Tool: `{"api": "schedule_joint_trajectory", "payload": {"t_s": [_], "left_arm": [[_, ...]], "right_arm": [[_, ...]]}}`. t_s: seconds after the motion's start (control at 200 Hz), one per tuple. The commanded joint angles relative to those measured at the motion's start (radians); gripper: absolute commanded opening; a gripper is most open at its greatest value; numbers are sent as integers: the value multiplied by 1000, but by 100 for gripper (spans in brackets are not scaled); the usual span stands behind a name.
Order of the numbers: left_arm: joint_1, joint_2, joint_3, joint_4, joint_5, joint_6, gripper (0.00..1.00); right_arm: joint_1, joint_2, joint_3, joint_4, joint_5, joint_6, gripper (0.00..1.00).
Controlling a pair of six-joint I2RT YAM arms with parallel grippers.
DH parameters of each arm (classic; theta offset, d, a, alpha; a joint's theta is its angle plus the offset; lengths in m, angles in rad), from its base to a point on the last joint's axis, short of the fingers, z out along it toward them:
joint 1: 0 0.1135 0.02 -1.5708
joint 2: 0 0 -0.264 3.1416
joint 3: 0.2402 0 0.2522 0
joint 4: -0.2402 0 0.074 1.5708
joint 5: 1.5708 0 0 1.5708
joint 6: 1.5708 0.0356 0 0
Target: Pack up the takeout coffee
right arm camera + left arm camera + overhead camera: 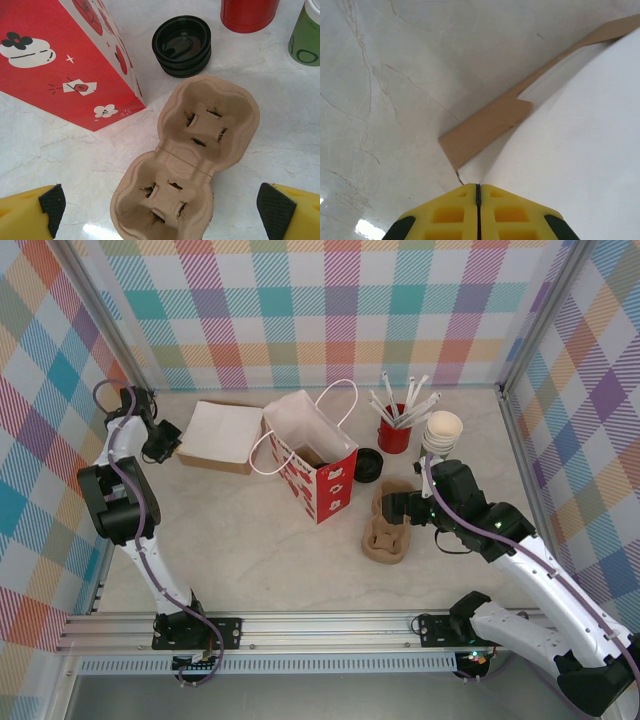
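Observation:
The takeout coffee is out of view. A red paper bag [315,465] with white handles stands open mid-table, and its printed side [65,60] fills the upper left of the right wrist view. My right gripper [392,508] hangs open over a brown pulp cup carrier [190,160], its fingers wide apart [163,207] with nothing between them. My left gripper [165,445] is at the far left, shut [478,187], its tip at the corner of a white sheet [570,150] lying on brown cardboard [485,127]. Whether the sheet is pinched I cannot tell.
Black lids [368,464] sit stacked right of the bag [182,45]. A red cup of stirrers [394,430] and a stack of lidless green cups [441,430] stand behind the carrier [390,525]. The white-topped flat box [220,432] lies at the back left.

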Motion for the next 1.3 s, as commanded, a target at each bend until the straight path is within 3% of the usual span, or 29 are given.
{"api": "schedule_joint_trajectory", "payload": {"t_s": [0.0,0.18,0.465,0.65,1.11,1.295], "left_arm": [[-8,-65,46,-19,26,30,6],[-32,-115,26,24,67,71,2],[-80,-351,-68,222,206,170,0],[-90,-475,-74,288,293,161,0],[-129,-758,-72,372,655,153,0],[-148,-874,-91,327,753,213,0]], "right_arm": [[1,1,-19,26,-6,-14,100],[1,-8,-21,26,0,-22,100],[1,-60,-6,99,-19,-121,100],[1,-56,28,161,-102,-249,100],[1,187,348,263,-520,-554,100],[22,295,471,349,-652,-566,100]]}}
